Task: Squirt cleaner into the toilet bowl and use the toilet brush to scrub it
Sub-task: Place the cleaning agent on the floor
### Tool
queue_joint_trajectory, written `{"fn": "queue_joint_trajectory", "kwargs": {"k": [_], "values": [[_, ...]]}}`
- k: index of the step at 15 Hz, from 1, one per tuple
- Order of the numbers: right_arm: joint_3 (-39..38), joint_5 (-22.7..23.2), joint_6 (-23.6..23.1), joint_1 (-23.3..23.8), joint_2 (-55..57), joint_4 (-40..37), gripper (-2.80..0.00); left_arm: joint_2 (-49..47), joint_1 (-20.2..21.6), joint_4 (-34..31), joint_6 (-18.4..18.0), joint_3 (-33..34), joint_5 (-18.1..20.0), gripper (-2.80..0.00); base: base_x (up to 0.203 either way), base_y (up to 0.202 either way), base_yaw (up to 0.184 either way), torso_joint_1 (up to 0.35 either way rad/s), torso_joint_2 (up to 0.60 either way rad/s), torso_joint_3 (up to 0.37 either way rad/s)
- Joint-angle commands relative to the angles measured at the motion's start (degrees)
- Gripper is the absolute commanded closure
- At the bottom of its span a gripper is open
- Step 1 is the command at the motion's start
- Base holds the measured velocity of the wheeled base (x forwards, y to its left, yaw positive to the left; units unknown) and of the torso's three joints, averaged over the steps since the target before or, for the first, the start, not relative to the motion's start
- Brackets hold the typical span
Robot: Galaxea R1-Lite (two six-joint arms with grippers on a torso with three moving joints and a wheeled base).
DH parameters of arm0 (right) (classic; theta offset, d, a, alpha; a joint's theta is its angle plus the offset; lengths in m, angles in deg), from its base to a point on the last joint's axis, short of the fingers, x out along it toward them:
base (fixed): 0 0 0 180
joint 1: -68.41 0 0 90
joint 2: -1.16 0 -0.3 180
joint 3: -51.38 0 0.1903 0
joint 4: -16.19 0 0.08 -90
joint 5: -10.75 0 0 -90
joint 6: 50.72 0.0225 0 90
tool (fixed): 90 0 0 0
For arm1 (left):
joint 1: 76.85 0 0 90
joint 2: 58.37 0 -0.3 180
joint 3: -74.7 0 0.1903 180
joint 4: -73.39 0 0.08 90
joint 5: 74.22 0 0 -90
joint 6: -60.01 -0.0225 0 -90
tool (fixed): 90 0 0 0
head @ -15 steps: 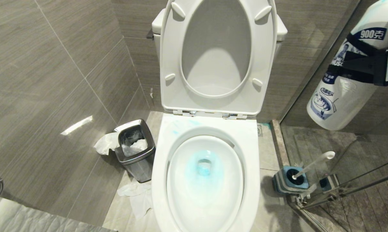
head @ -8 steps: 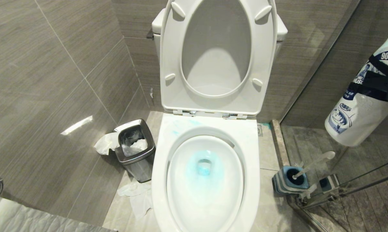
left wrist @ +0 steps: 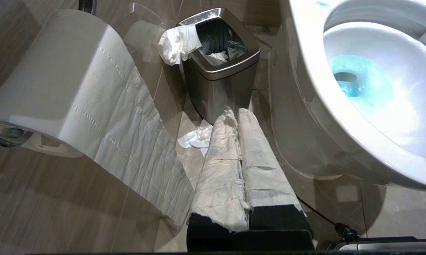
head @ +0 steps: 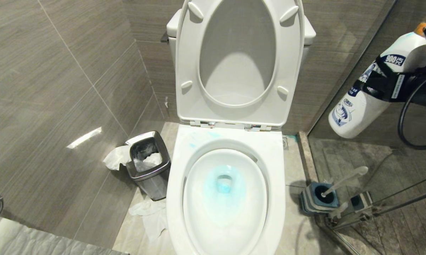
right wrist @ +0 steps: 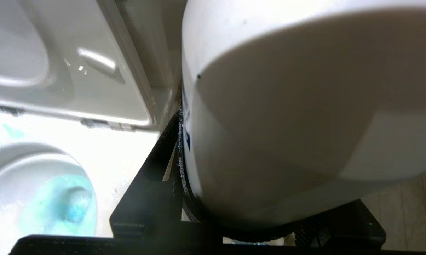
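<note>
The white toilet bowl (head: pixel 275 159) stands open in the middle of the head view, seat and lid up. Turquoise cleaner (head: pixel 224 184) tints the porcelain around the drain hole, and also shows as cleaner (left wrist: pixel 358 79) in the left wrist view. My right gripper (head: pixel 386 85) is shut on a white cleaner bottle (head: pixel 354 106), held tilted in the air to the right of the toilet, orange cap uppermost. The toilet brush (head: pixel 344 180) leans in its blue-and-grey holder (head: pixel 317 198) on the floor below the bottle. My left gripper (left wrist: pixel 236 112), its fingers wrapped in white paper, is shut and empty beside the bowl.
A steel waste bin (head: pixel 148 163) with tissue hanging out stands left of the toilet, with crumpled paper (head: pixel 153 216) on the floor by it. A glass partition (head: pixel 375 159) runs behind the brush. A toilet roll (left wrist: pixel 57 88) hangs close to my left gripper.
My right gripper has swung the bottle to the left and back, farther from the camera, and turned it so the cap end points up. The left arm has stayed still.
</note>
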Motion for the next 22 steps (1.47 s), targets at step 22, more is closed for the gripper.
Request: {"fn": "queue_joint_trajectory", "kwargs": {"k": [22], "values": [[-14.6,1.3,-7.6,2.2,15.2,26.5,0.00,-0.1,0.0,-0.1,-0.5,0.0,0.0,0.00,0.000,0.000,0.000,0.000,0.00,-0.002]]}}
